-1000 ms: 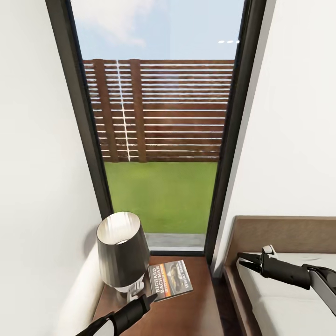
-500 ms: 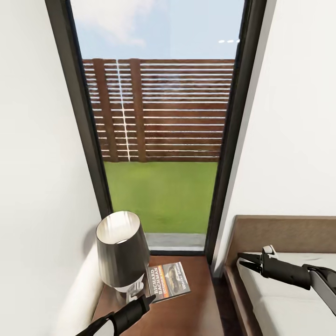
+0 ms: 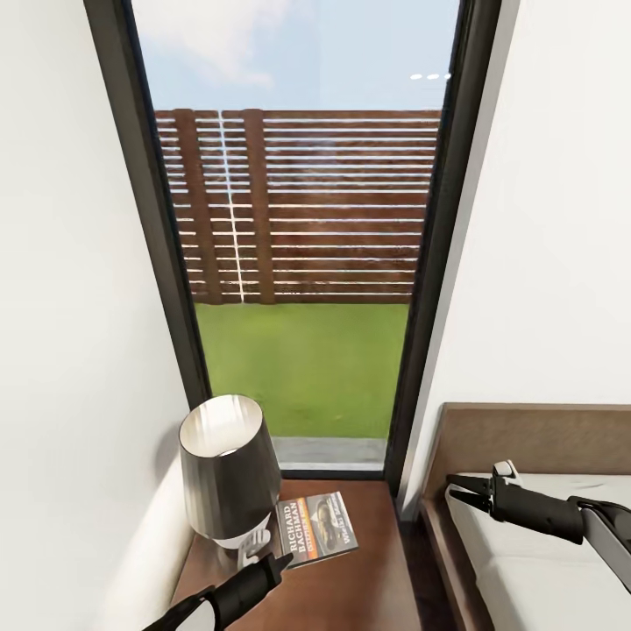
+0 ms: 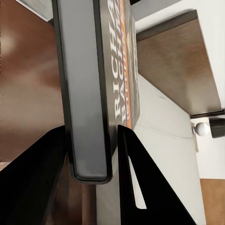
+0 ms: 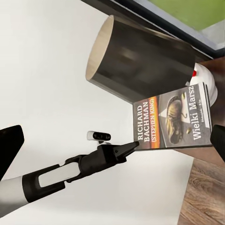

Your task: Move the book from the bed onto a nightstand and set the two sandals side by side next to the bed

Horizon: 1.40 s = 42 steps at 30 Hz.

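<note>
The book (image 3: 317, 524), striped orange-red with white lettering, is over the back of the dark brown nightstand (image 3: 372, 583), beside the lamp. My left gripper (image 3: 279, 561) is shut on its near edge. In the left wrist view the two black fingers (image 4: 136, 178) press either side of the thin book (image 4: 89, 93). In the right wrist view the left gripper (image 5: 133, 146) pinches a corner of the book (image 5: 173, 119). My right gripper (image 3: 451, 489) hangs open over the off-white bed (image 3: 526, 578). The sandals are out of view.
A dark-shaded lamp (image 3: 230, 473) on a white base takes up the nightstand's left rear. A tall dark-framed window (image 3: 302, 263) is straight ahead, with white walls on both sides. The bed's brown headboard (image 3: 526, 434) is at the right.
The book and my left gripper have edged slightly toward the lamp. The right arm has not moved.
</note>
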### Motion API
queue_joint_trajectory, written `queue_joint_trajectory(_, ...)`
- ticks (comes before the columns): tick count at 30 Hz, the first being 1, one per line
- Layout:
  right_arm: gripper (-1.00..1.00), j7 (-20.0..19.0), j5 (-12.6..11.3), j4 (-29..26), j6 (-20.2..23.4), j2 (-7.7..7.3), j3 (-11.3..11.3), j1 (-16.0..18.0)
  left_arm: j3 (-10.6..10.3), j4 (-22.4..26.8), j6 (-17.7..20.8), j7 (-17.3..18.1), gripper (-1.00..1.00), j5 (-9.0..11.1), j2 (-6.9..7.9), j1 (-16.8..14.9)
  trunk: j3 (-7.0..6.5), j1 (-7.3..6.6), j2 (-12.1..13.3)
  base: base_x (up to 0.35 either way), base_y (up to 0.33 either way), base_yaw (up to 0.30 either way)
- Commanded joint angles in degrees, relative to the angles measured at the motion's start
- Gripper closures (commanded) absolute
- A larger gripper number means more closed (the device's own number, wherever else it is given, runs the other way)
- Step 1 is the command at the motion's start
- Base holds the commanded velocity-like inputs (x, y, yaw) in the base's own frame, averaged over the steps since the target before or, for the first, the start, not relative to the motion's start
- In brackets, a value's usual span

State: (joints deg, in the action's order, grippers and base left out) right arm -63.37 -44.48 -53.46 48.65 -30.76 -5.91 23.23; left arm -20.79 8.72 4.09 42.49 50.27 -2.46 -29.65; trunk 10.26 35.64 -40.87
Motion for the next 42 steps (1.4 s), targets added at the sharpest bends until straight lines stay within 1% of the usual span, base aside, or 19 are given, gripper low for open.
queue_joint_trajectory(1, -1.0, 0.0, -0.34, 0.02, 0.3, -0.07, -0.16, 0.06, -0.21, -0.02, 0.45, 0.19, 1.0, 0.58, -0.03, -0.06, 0.28, 0.24, -0.5, 0.0, 0.0, 0.0)
queue_joint_trajectory(6, -1.0, 0.0, -0.34, 0.0, 0.3, -0.09, -0.16, 0.06, -0.22, -0.02, 0.47, 0.14, 1.0, 0.54, -0.25, -0.06, 1.17, 1.34, -2.5, 0.0, 0.0, 0.0)
queue_joint_trajectory(24, -1.0, 0.07, -0.2, 0.13, 0.15, -0.13, -0.07, 0.06, -0.26, -0.05, 0.48, 0.12, 1.0, 0.54, -0.33, -0.06, 4.4, 5.29, -9.72, 0.0, 0.0, 0.0)
queue_joint_trajectory(27, -1.0, 0.04, -0.17, 0.18, 0.13, -0.17, 0.69, 0.06, -0.29, -0.12, 0.53, 0.12, 1.0, 0.53, -0.44, -0.06, 4.4, 5.29, -9.72, 0.0, 0.0, 0.0)
queue_joint_trajectory(31, -1.0, 0.01, -0.17, 0.2, 0.13, -0.15, 1.08, 0.06, -0.3, -0.24, 0.56, 0.13, 1.0, 0.53, -1.69, -0.06, 4.4, 5.29, -9.72, 0.0, 0.0, 0.0)
queue_joint_trajectory(35, -1.0, 0.0, -0.17, 0.2, 0.12, -0.16, 1.15, 0.06, -0.3, -0.28, 0.64, 0.2, 1.0, 0.53, -2.2, -0.06, 4.4, 5.29, -9.72, 0.0, 0.0, 0.0)
queue_joint_trajectory(40, -1.0, 0.0, -0.16, 0.2, 0.12, -0.13, 1.16, 0.06, -0.3, -0.29, 0.65, 0.22, 1.0, 0.53, -2.35, -0.06, 4.4, 5.29, -9.72, 0.0, 0.0, 0.0)
queue_joint_trajectory(42, -1.0, 0.0, -0.16, 0.2, 0.12, -0.14, 1.16, 0.06, -0.3, -0.29, 0.65, 0.2, 1.0, 0.53, -2.36, -0.06, 4.76, 5.73, -10.52, 0.0, 0.0, 0.0)
